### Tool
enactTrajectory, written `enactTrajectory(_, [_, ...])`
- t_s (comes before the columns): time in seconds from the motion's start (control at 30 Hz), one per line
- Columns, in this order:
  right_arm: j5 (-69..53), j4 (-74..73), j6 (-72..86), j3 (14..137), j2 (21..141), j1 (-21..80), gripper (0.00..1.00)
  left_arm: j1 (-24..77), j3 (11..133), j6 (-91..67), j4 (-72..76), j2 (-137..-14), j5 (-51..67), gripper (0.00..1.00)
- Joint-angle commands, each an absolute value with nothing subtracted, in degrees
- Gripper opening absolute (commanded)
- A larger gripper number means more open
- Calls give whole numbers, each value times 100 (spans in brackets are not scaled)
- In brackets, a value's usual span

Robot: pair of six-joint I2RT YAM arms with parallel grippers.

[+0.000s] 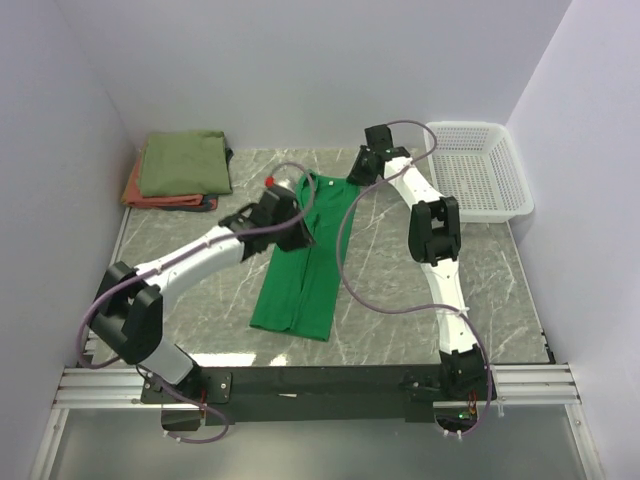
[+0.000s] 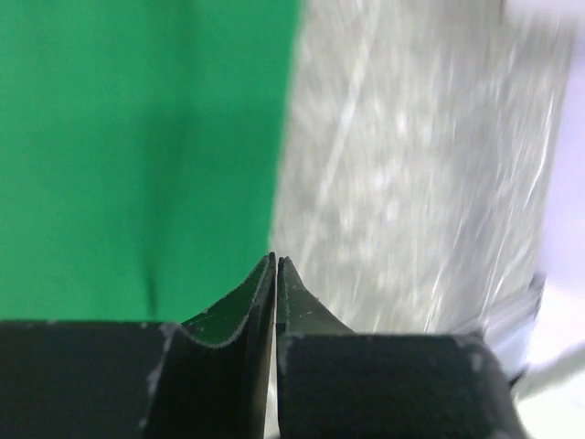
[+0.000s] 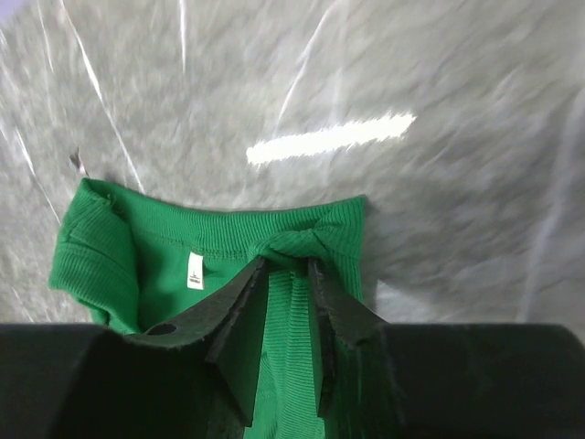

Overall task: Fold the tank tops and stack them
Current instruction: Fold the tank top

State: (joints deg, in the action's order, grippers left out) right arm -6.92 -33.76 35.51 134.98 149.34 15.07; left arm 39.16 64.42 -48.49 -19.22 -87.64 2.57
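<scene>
- fingers of the left gripper (image 2: 276, 265) are sitting almost pressed together with only a hairline slit between them, holding nothing; the bright green tank top (image 1: 298, 270) is lying flat on the tabletop (image 2: 411, 183), its long edge running just beside their tips.
- fingers of the right gripper (image 3: 288, 267) are standing partly apart, straddling a puckered ridge at that top's ribbed end; whether they are pinching it i cannot tell.
- well off to the left of both pairs of fingers, the olive tank top (image 1: 185, 162) is resting folded on the rust-red tank top (image 1: 135, 192).
- a white basket (image 1: 470, 127) is sitting just right of the right fingers.
</scene>
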Motion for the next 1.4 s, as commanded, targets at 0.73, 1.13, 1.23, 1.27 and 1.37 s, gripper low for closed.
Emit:
enactTrajectory(0.73, [-1732,-1433,3920,11727,13282,1002,69,2672,5241,-4887,-1414,-8168,423,32])
enactTrajectory(1.13, [7,-1405,4420,6287,9125,2283,64,2681,2761,-5792,-1653,-6170,-220,49])
enactTrajectory(1.23, [430,-1301,4903,5136,8151,2934,62,2733,2374,-5959,-1425,-5977,-106,47])
enactTrajectory(1.27, [535,-1214,5157,4637,7982,3118,62,2742,2312,-6072,-1372,-5942,-123,48])
enactTrajectory(1.37, [703,-1125,5702,3827,7447,3795,61,2865,2180,-6213,-1336,-5924,-228,48])
